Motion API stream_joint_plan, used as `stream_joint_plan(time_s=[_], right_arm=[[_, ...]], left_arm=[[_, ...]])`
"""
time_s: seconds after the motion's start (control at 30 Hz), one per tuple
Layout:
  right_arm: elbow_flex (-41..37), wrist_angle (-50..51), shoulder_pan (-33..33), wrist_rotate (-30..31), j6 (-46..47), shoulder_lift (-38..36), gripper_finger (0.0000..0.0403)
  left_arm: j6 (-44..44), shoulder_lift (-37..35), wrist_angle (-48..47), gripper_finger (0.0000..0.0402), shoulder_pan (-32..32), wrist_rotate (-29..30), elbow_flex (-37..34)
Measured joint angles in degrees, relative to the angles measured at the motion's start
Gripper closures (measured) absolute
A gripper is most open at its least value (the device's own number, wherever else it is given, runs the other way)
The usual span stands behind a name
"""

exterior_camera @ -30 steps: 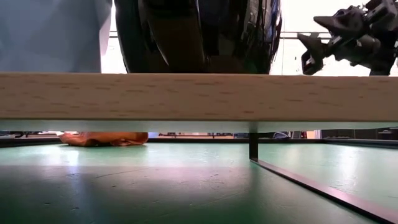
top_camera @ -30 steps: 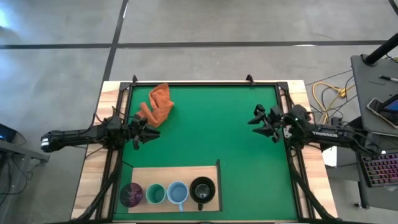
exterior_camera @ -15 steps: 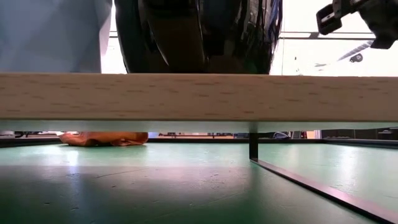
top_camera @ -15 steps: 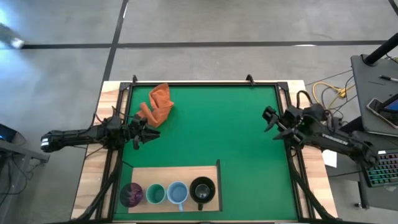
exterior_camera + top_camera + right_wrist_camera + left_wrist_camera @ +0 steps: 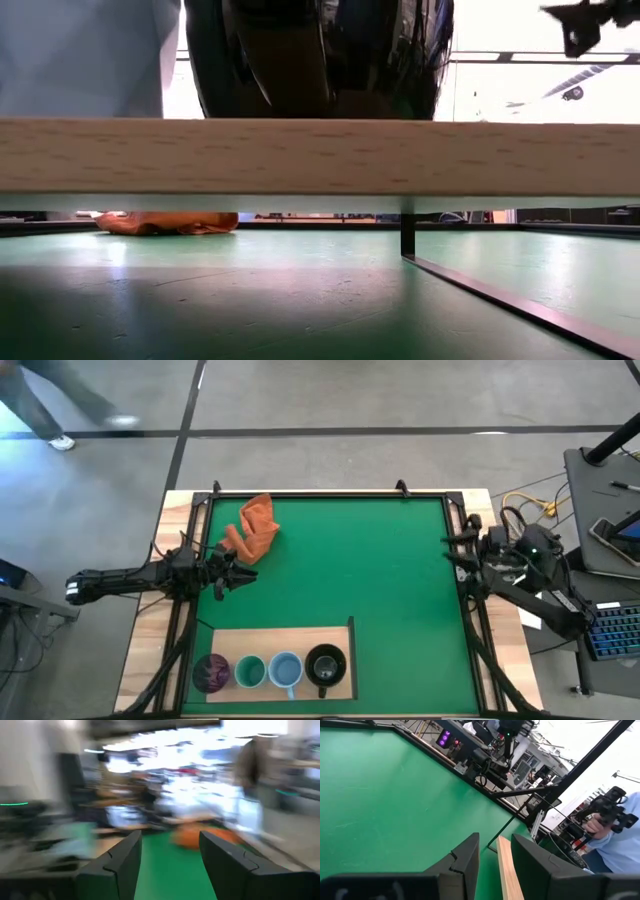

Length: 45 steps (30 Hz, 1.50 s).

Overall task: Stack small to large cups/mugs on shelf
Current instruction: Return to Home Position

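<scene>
Four drinking vessels stand on one wooden shelf (image 5: 280, 637): one dark purple cup (image 5: 211, 673), one teal-green cup (image 5: 249, 672), one light blue mug (image 5: 285, 671) and one black mug (image 5: 325, 667). That makes two cups and two mugs. One orange cloth (image 5: 256, 527) lies on one green mat (image 5: 350, 570), which covers one counter (image 5: 150, 650). There are two dark robot arms, each carrying one tool: the left tool (image 5: 235, 572) and the right tool (image 5: 455, 550). One person (image 5: 50, 405) shows partly in the high view.
</scene>
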<state>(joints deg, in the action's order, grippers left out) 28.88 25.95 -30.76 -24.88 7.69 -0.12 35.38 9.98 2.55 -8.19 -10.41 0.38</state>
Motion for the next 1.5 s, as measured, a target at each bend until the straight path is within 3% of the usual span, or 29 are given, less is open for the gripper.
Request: stream_joint_plan(time_s=[0.17, 0.3, 0.4, 0.47, 0.53, 0.77, 0.87, 1.0, 1.13, 1.37, 1.5], right_arm=[[-5.9, -15.6, 0.1, -30.6, 8.4, 1.8, 0.0211], [-14.0, -27.5, 0.4, -34.3, 23.8, 0.1, 0.0211], [-18.7, -44.2, 2.4, -36.9, 34.4, 0.3, 0.0211], [-20.6, -59.1, 4.2, -34.5, 42.4, 0.1, 0.0211], [-22.5, -67.1, 5.7, -30.2, 47.5, 0.1, 0.0211], [-24.6, -66.2, 10.9, -29.6, 46.9, 0.3, 0.0211], [-22.5, -59.6, 13.1, -27.5, 41.8, 0.2, 0.0211], [-17.3, -38.3, 17.2, -22.9, 29.4, 0.4, 0.0211], [-12.6, -19.9, 23.6, -14.4, 17.7, 0.5, 0.0211], [-14.0, -17.8, 35.6, -1.5, 14.7, 0.5, 0.0211], [-17.7, -18.4, 40.5, 1.5, 13.0, 0.5, 0.0211]], left_arm=[[0.0, 0.1, 0.0, 0.0303, 0.0, 0.2, 0.0], [-0.1, 0.1, 0.0, 0.0303, 0.0, 0.4, 0.0], [-0.1, 0.0, 0.2, 0.0303, 0.0, 0.4, 0.0], [-0.1, 0.1, 0.2, 0.0303, 0.0, 0.5, 0.0], [-0.1, 0.0, 0.2, 0.0303, 0.0, 0.5, 0.0], [0.0, 0.0, 0.3, 0.0303, 0.0, 0.5, 0.0], [0.0, 0.1, 0.3, 0.0303, 0.0, 0.5, 0.0], [0.0, 0.0, 0.3, 0.0303, 0.0, 0.5, 0.0], [0.0, 0.0, 0.4, 0.0303, 0.0, 0.6, 0.0], [0.0, 0.0, 0.4, 0.0303, 0.0, 0.7, 0.0], [0.0, 0.1, 0.4, 0.0303, 0.0, 0.7, 0.0]])
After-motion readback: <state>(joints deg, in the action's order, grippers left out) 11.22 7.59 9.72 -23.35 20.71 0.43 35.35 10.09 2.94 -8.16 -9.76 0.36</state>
